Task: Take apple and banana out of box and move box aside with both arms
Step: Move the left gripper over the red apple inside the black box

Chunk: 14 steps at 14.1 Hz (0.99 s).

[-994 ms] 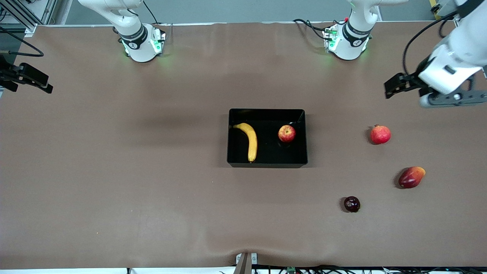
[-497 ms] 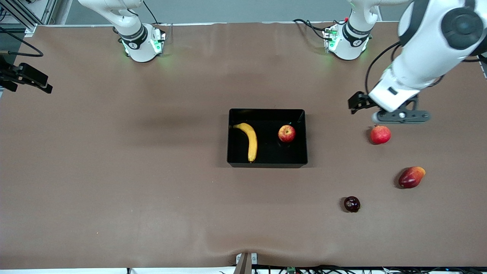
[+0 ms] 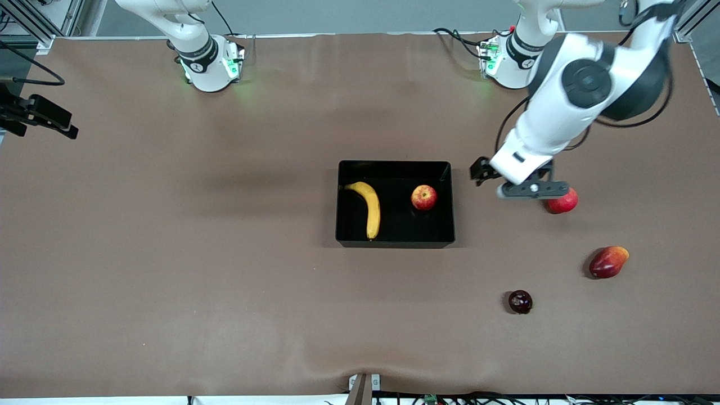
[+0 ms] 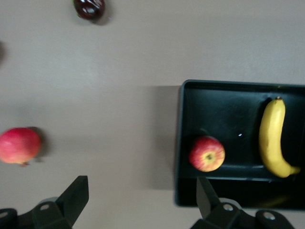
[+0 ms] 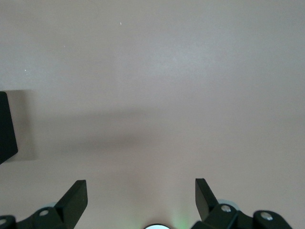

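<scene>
Banana [image 3: 368, 208] and apple [image 3: 424, 197] in glossy black box [image 3: 394, 243] (left tool [image 3: 526, 190] and right tool [image 5: 141, 202] both spread, empty)

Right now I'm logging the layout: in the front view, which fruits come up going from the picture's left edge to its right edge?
banana → apple → dark purple fruit → pomegranate → mango

I note banana [image 3: 368, 207] and apple [image 3: 424, 197] in box [image 3: 394, 243], mid-desk [image 3: 169, 253]; pomegranate [image 3: 564, 202] at its 3 o'clock, mango [image 3: 608, 261] at 4.
</scene>
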Available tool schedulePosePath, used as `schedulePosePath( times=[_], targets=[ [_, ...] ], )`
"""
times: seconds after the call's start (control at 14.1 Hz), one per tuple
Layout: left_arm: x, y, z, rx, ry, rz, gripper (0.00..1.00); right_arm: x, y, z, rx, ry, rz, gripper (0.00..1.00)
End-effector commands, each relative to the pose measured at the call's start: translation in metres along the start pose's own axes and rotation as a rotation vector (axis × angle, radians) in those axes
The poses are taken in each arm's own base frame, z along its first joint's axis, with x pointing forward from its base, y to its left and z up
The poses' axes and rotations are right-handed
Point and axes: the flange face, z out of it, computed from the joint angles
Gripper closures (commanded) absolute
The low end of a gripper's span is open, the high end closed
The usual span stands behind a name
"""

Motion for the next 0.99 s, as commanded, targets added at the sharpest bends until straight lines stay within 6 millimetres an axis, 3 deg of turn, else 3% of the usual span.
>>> schedulePosePath(
  times=[0.0, 0.36, 0.71, 0.92],
  targets=[
    [-0.006, 0.033, 0.030, 0.021, -0.005, -0.092, 0.00, 0.003, 0.002, 0.000, -0.010, 0.003, 0.016, 0.00],
    [-0.016, 0.089, 0.101, 0.089, -0.033, -0.301, 0.00, 0.003, 0.002, 0.001, -0.004, 0.002, 0.017, 0.00],
    [-0.010, 0.130, 0.152, 0.106, -0.070, -0.495, 0.00, 0.009, -0.004, 0.009, 0.009, -0.010, 0.009, 0.00],
    [-0.013, 0.144, 0.181, 0.144, -0.062, -0.577, 0.00, 0.011, -0.007, 0.012, 0.007, -0.016, 0.002, 0.00]
  ],
)
